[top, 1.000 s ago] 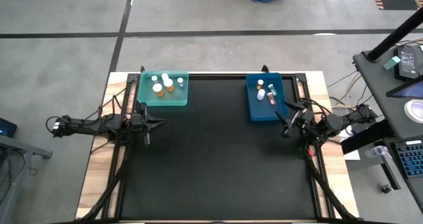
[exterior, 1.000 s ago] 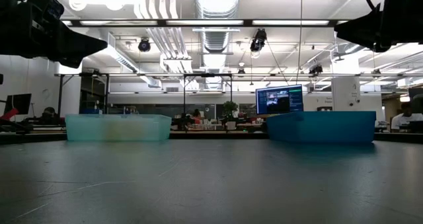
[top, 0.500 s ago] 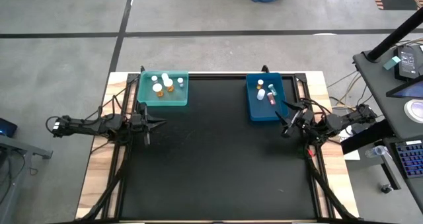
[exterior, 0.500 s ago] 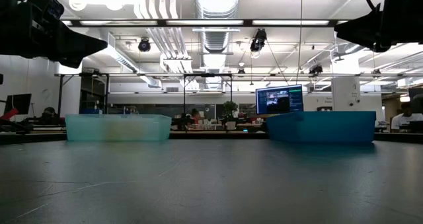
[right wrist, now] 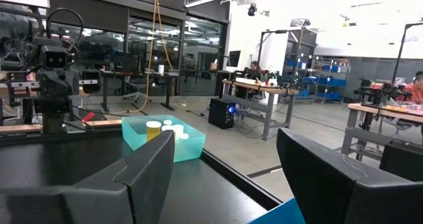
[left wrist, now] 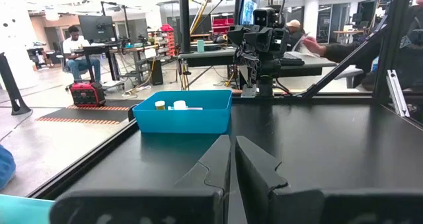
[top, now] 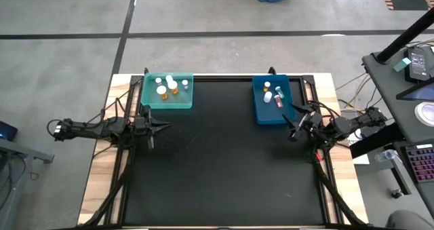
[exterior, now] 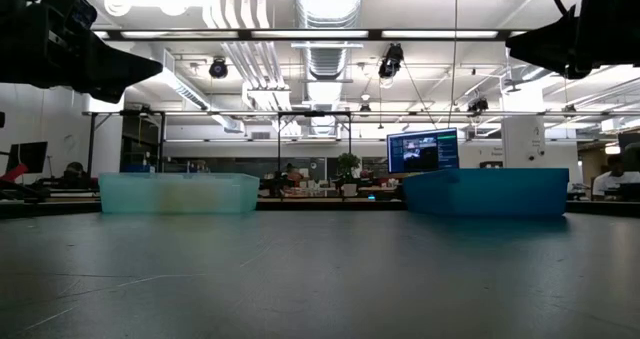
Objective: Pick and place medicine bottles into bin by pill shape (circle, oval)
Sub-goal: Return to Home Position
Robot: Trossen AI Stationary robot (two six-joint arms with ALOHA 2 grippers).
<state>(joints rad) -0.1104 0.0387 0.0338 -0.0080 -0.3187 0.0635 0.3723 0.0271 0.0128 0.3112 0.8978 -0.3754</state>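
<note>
At 9 o'clock, left gripper (top: 160, 125) parked, closed on nothing; right gripper (top: 294, 125) at 3, spread wide, empty. Nothing shifts since a second ago (sorting looks done): medicine bottles (top: 169, 86) sit in teal bin (top: 167, 106) at 11, blue bin (top: 271, 119) at 1.

Medicine bottles (top: 170, 81) too small for any pill shape or label detail.
</note>
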